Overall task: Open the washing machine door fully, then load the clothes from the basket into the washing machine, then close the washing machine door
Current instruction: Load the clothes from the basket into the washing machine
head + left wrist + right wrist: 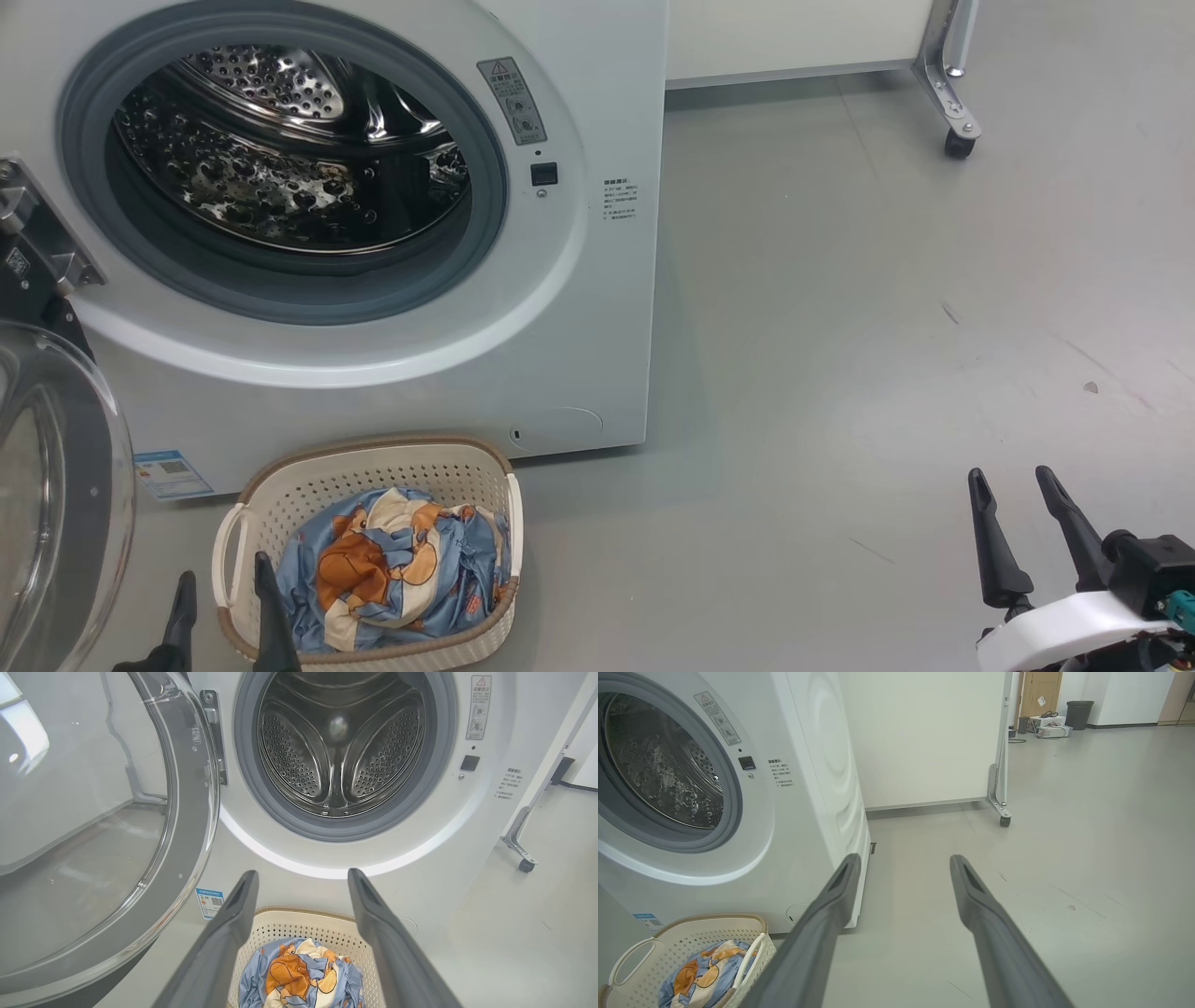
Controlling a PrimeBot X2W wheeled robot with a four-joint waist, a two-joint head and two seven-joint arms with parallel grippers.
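The white washing machine [579, 308] stands with its door [56, 504] swung open to the left, glass bulge facing out; the steel drum [280, 149] is bare. On the floor in front sits the cream basket [467, 467] holding the blue bear-print clothes [392, 569]. My left gripper [224, 583] is open in the air above and short of the basket, empty. In the left wrist view that gripper [302, 877] points over the clothes [299, 975] toward the drum [336, 746]. My right gripper [1013, 481] is open and empty over bare floor, far right of the basket [682, 947].
A white panel on a metal leg with a castor [957, 140] stands behind the machine's right side. Grey floor [887, 327] stretches to the right. Far off in the right wrist view are a bin [1078, 714] and boxes.
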